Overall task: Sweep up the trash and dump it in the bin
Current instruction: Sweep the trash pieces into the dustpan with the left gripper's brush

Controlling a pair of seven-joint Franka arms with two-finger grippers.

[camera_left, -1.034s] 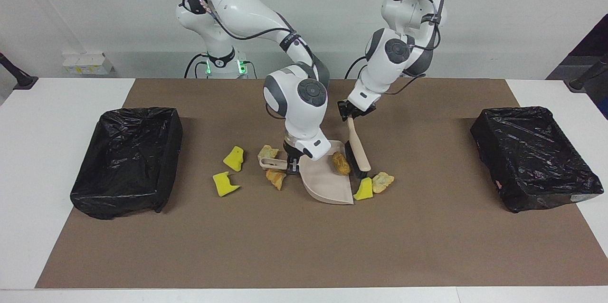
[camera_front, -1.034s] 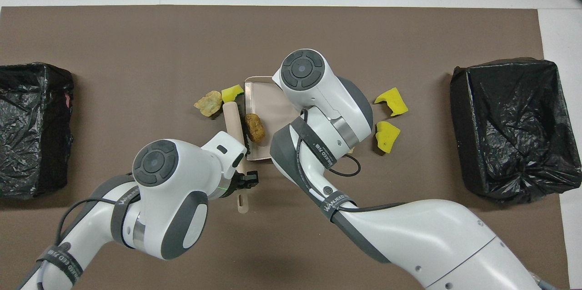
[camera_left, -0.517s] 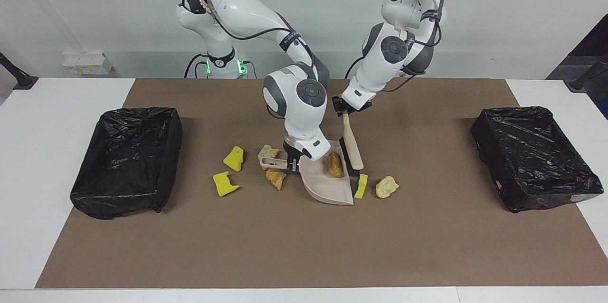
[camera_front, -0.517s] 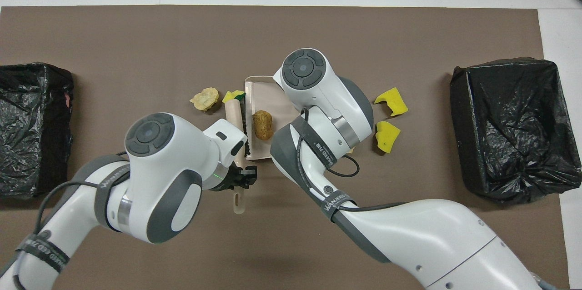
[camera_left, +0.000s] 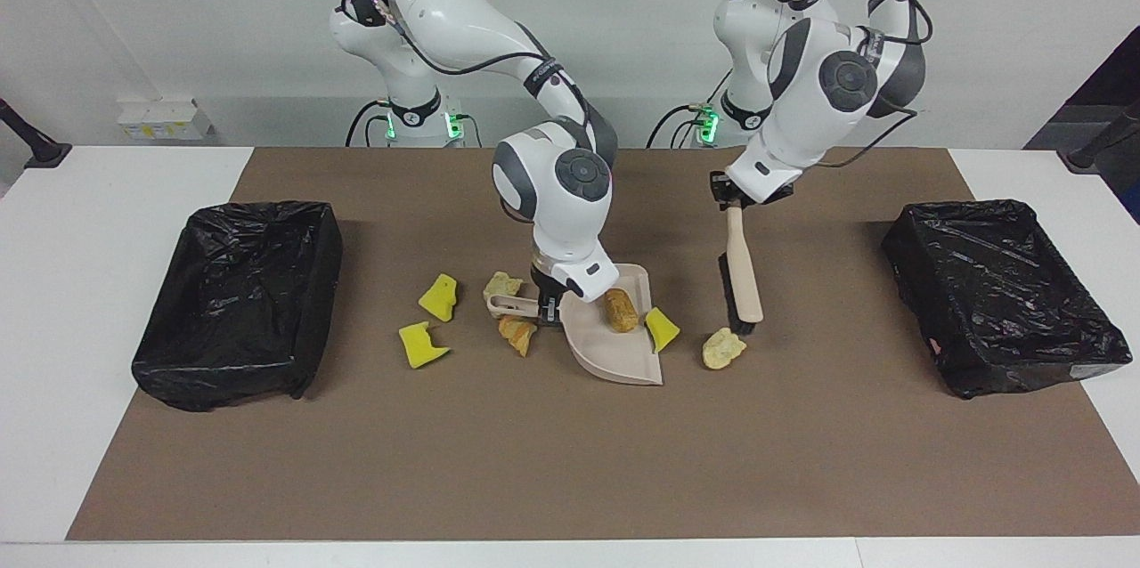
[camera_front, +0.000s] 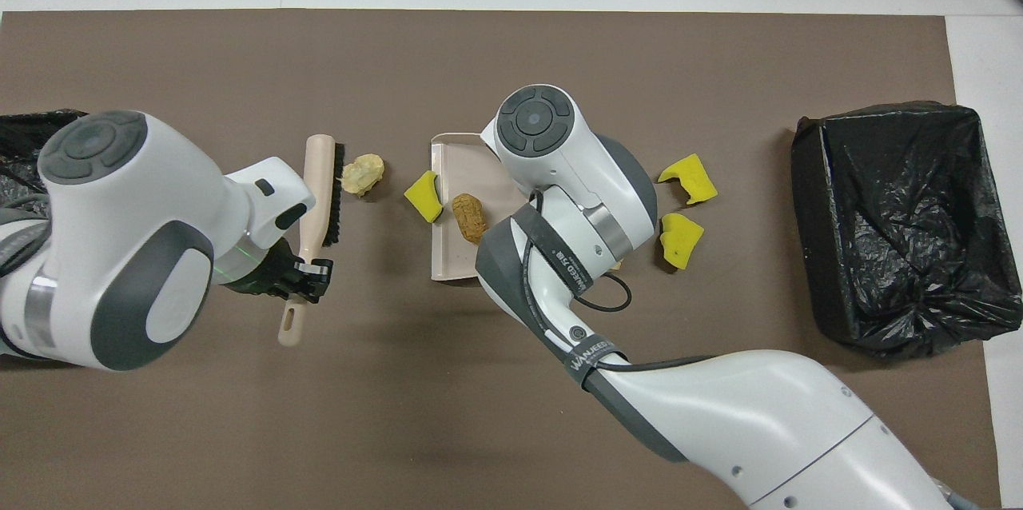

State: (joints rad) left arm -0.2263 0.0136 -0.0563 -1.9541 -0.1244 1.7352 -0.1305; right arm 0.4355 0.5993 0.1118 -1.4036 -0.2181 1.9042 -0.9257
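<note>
My right gripper [camera_left: 545,305] is shut on the handle of the beige dustpan [camera_left: 614,350], which rests on the brown mat. In the pan lies a brown lump of trash [camera_left: 621,308] [camera_front: 469,217]. A yellow sponge chunk [camera_left: 661,329] [camera_front: 423,195] sits at the pan's open edge. My left gripper [camera_left: 735,198] [camera_front: 304,278] is shut on the handle of the brush [camera_left: 739,279] [camera_front: 320,190], whose head hangs down beside a pale lump [camera_left: 721,347] [camera_front: 362,173]. Two yellow chunks [camera_left: 439,296] [camera_left: 420,344] and two tan lumps [camera_left: 503,286] [camera_left: 517,332] lie around the pan's handle.
A black-lined bin [camera_left: 240,301] [camera_front: 895,222] stands at the right arm's end of the table. A second one [camera_left: 1002,292] stands at the left arm's end, mostly covered by my left arm in the overhead view. White table shows around the mat.
My left arm swung the brush away from the dustpan toward its own end of the table. The yellow chunk now rests at the pan's edge, and the brown lump sits deeper inside.
</note>
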